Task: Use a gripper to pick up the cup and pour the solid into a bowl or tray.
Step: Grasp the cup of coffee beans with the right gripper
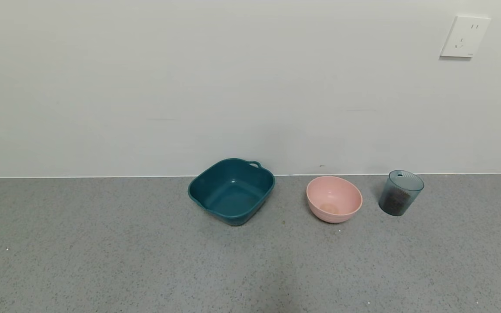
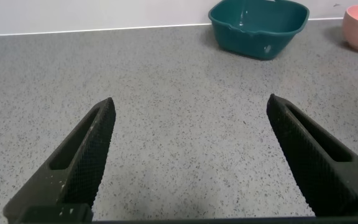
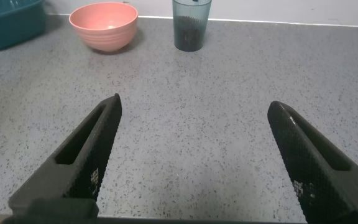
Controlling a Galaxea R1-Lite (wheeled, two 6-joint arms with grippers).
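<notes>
The desk (image 1: 102, 261) is grey with fine dark and pale speckles, under a plain off-white wall (image 1: 189, 87). The basin (image 1: 232, 191) is dark teal, the bowl (image 1: 334, 199) pale pink. The cup (image 1: 400, 192) is translucent blue-grey with fine vertical ribs, holding dark brown pellets (image 1: 396, 202).

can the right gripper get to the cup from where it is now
Probably yes: the right gripper is open, and only bare counter lies between it and the upright cup; the pink bowl stands off to one side.
</notes>
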